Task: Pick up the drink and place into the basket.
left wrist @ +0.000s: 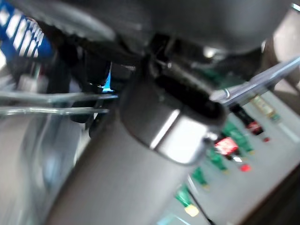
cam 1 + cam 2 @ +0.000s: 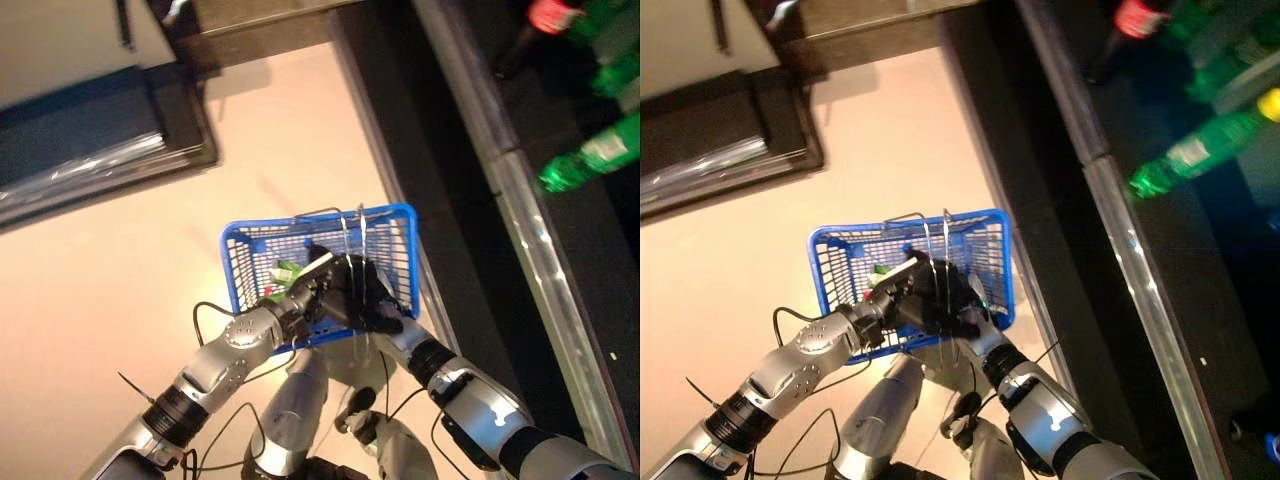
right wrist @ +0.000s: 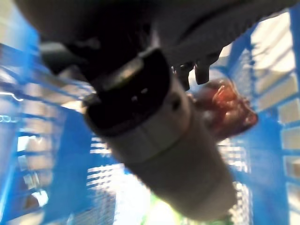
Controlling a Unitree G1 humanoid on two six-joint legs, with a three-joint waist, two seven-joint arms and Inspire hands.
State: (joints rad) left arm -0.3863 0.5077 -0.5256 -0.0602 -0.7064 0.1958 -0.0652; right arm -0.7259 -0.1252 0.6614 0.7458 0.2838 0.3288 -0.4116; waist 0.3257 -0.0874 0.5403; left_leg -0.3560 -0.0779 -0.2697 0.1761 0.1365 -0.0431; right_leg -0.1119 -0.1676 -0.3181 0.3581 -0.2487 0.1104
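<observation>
Both robot hands over the blue basket, a green drink lying inside.

The left robot hand point(image 2: 312, 287) and right robot hand point(image 2: 367, 300) meet at the wire handles point(image 2: 350, 235) of the blue basket point(image 2: 398, 232), which is above a pale floor point(image 2: 120, 260); their dark fingers overlap, so I cannot tell whether either is open or closed. The drink point(image 2: 285, 271), green, shows only partly behind the left robot hand inside the basket; its long axis cannot be read. Green bottles point(image 2: 590, 160) lie on a dark shelf point(image 2: 590, 250) well apart.

Head cams overhead; wrist cams close, prob. blurred.
</observation>
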